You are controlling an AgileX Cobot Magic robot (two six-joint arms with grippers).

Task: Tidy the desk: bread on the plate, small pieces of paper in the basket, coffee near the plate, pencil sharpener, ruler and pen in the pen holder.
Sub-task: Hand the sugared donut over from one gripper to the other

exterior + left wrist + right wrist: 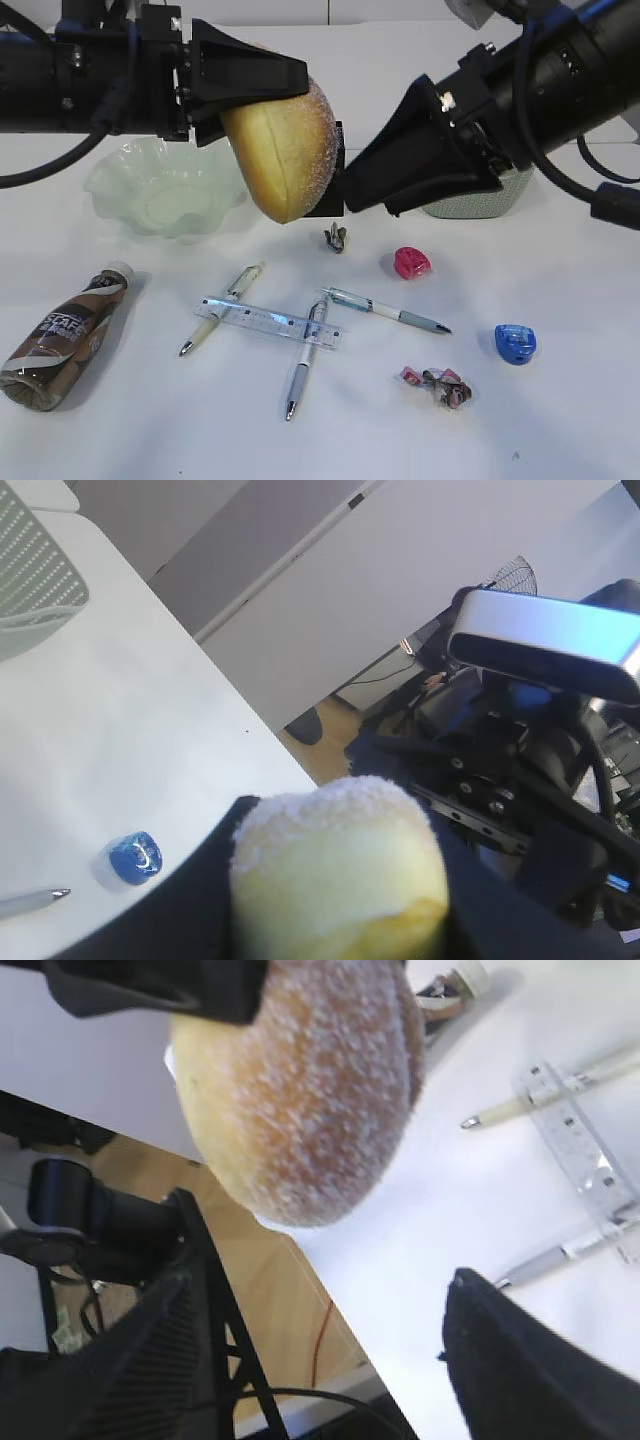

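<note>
My left gripper (262,95) is shut on the sugared bread (285,150) and holds it in the air above the table's middle. The bread also shows in the left wrist view (340,870) and the right wrist view (310,1090). My right gripper (348,193) is open and empty, its tips close to the bread's right side. The pale green glass plate (160,190) sits at the back left. The coffee bottle (60,335) lies at the front left. The clear ruler (265,322) lies across two pens (222,308) (305,358), with a third pen (385,310) to the right.
A pink sharpener (411,263) and a blue sharpener (515,343) lie on the right. Crumpled paper bits lie at the middle (335,236) and at the front (437,385). The pale green mesh basket (480,200) is partly hidden behind my right arm. A dark holder (325,208) stands behind the bread.
</note>
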